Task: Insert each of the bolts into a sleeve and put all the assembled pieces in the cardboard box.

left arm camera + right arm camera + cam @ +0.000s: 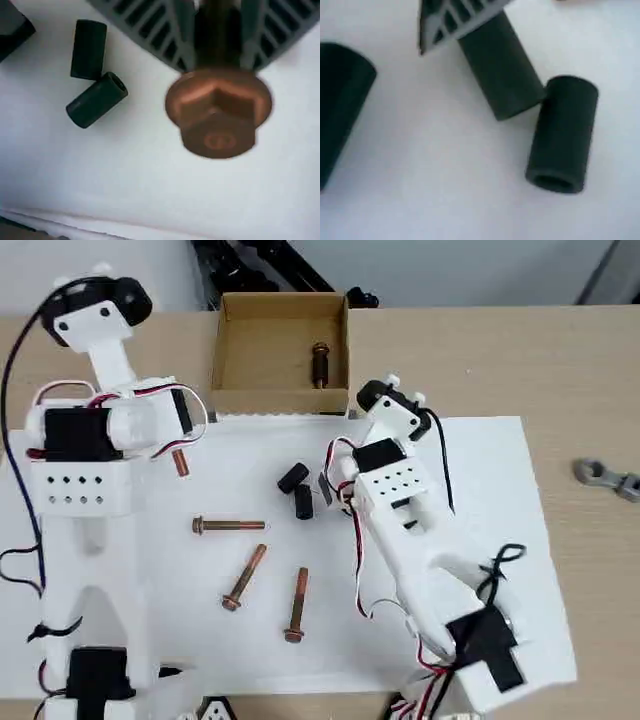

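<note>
Bolt clamped in left jaws (arm bent above white sheet).

The left arm was extended forward from its base, with the wrist section turned sideways toward the other arm. The left gripper was clamped around the shank of a bolt, whose head projected beyond the fingertips. The right arm was stretched diagonally forward and inward from its base, and the right gripper was held low.
</note>
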